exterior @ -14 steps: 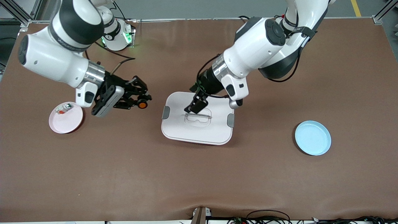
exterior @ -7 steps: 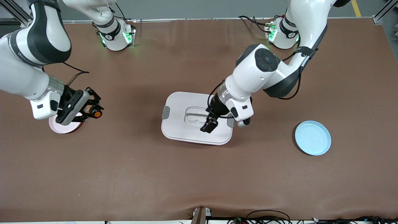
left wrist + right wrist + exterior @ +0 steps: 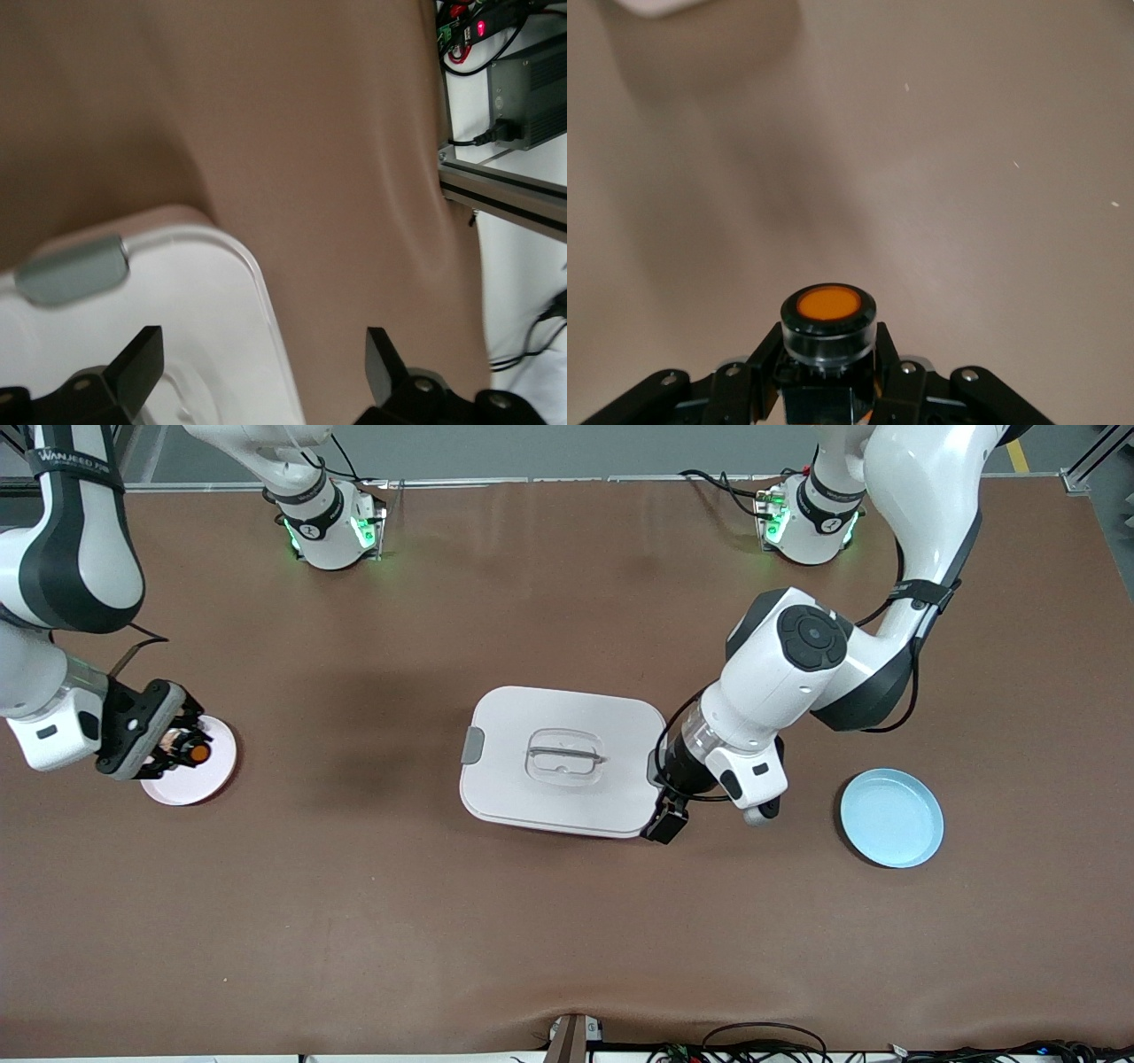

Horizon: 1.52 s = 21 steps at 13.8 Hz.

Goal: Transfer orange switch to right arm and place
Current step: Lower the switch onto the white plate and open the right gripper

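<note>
The right gripper (image 3: 182, 748) hangs over the pink plate (image 3: 213, 778) near the right arm's table edge, jaws clamped on the orange switch (image 3: 200, 753); lower gently, then release. Mid-table, the left gripper (image 3: 666, 825) moves, jaws apart, beside the white lidded box (image 3: 505, 779)

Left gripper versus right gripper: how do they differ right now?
The right gripper is shut on the orange switch, over the pink plate; the left gripper is open and holds nothing. The left gripper hangs over the corner of the white lidded box. Both are black two-finger grippers.
</note>
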Tool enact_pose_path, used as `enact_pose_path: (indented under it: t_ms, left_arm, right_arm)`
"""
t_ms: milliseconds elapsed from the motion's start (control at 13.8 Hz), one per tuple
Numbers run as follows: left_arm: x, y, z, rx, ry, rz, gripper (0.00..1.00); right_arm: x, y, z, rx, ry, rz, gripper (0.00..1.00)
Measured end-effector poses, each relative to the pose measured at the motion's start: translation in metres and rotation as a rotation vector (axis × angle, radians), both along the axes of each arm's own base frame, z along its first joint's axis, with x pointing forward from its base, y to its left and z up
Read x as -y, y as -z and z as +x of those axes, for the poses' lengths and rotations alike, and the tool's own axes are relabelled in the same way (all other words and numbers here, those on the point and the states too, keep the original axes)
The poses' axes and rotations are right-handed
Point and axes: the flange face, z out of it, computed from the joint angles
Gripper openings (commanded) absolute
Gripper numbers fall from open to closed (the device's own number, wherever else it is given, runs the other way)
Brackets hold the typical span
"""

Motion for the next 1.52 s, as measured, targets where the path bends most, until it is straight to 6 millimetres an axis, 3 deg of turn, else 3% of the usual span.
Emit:
enact_pose_path:
  t_ms: [289,578,794,1083,1156,1372,1517]
  left_arm:
    - [-0.029,0.022,-0.009,0.087,0.349,0.197,1.00]
    - [-0.083,0.031,-0.014,0.117,0.611,0.331,1.00]
    - [-0.123,0.030,-0.015,0.141,0.815,0.412,1.00]
    - [-0.184,0.030,-0.011,0.132,0.912,0.471,1.00]
    - [-0.209,0.027,-0.009,0.130,0.916,0.488,1.00]
    - [-0.265,0.014,-0.001,0.133,0.904,0.524,1.00]
    - [-0.289,0.005,0.001,0.135,0.864,0.531,1.00]
  right_arm:
    - [0.040,0.047,-0.011,0.067,-0.114,-0.079,0.00]
    - [0.059,0.104,-0.022,0.056,-0.249,-0.188,0.00]
    - [0.085,0.147,-0.028,0.064,-0.314,-0.201,0.00]
    - [0.106,0.196,-0.033,0.035,-0.317,-0.187,0.00]
    - [0.107,0.205,-0.034,0.030,-0.317,-0.184,0.00]
    - [0.116,0.221,-0.036,0.047,-0.315,-0.197,0.00]
    - [0.127,0.231,-0.041,0.062,-0.319,-0.218,0.00]
